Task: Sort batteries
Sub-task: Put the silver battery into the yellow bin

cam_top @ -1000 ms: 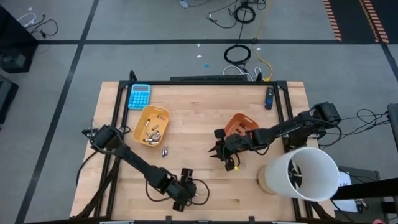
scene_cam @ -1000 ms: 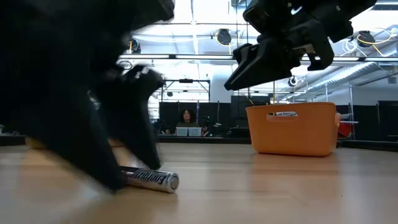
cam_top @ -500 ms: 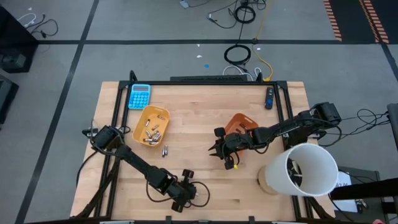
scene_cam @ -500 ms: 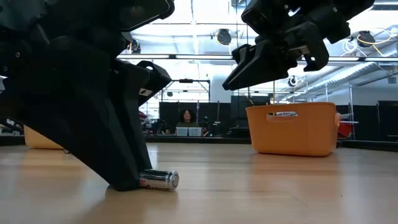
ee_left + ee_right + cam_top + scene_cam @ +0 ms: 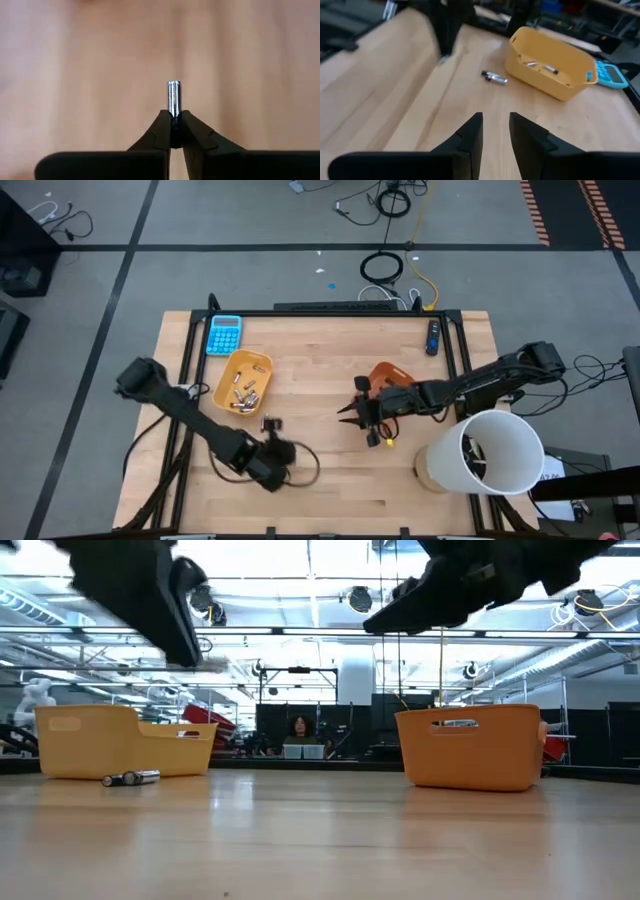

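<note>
My left gripper (image 5: pixel 272 424) is up above the table, just near of the yellow tray (image 5: pixel 244 381), and is shut on a silvery battery (image 5: pixel 173 95). The tray holds several batteries. Two more batteries (image 5: pixel 130 778) lie on their sides on the wood beside it, and they also show in the right wrist view (image 5: pixel 494 76). My right gripper (image 5: pixel 350 415) hangs open and empty (image 5: pixel 495 120) next to the orange tray (image 5: pixel 392 379), above the table's middle. My left gripper pinches one end of the battery (image 5: pixel 173 113) between its two fingertips. The battery points straight out past the tips, in line with the fingers, and most of its length is free. It is lifted clear of the table.
A blue calculator (image 5: pixel 224 335) lies at the far left and a dark remote-like stick (image 5: pixel 433 337) at the far right. A big white cylinder (image 5: pixel 490 455) stands at the near right. Bare wood lies between the two trays and along the near edge.
My left gripper was down on a battery near the table's near edge and closed around it. It has lifted the battery clear and carried it up and toward the far left, close to the yellow tray. My right gripper has risen a little.
</note>
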`<state>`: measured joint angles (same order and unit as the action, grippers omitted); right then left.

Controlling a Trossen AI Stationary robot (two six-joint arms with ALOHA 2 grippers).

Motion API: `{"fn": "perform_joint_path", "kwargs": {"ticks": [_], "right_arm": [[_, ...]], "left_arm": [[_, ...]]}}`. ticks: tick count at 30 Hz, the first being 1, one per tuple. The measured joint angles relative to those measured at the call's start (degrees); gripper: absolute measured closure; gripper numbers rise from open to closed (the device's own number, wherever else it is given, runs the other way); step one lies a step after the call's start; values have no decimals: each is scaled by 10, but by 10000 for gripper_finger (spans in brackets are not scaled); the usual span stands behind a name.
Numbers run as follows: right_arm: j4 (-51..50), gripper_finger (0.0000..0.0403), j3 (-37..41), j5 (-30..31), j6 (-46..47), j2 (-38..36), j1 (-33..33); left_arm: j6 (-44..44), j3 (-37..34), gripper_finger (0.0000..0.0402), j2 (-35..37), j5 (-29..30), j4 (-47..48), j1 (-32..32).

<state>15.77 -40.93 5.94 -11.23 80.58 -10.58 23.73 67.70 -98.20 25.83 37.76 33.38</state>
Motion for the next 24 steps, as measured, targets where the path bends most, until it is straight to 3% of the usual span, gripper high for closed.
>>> {"fn": "perform_joint_path", "kwargs": {"ticks": [8,15,24], "right_arm": [[249,316,126,17,60,2,1],[251,316,138,10,56,-2,10],[248,317,138,-18,58,-2,28]], "left_arm": [[144,0,375,127,103,197,-20],[161,-38,375,201,107,248,-72],[195,-190,375,353,39,195,-161]]}}
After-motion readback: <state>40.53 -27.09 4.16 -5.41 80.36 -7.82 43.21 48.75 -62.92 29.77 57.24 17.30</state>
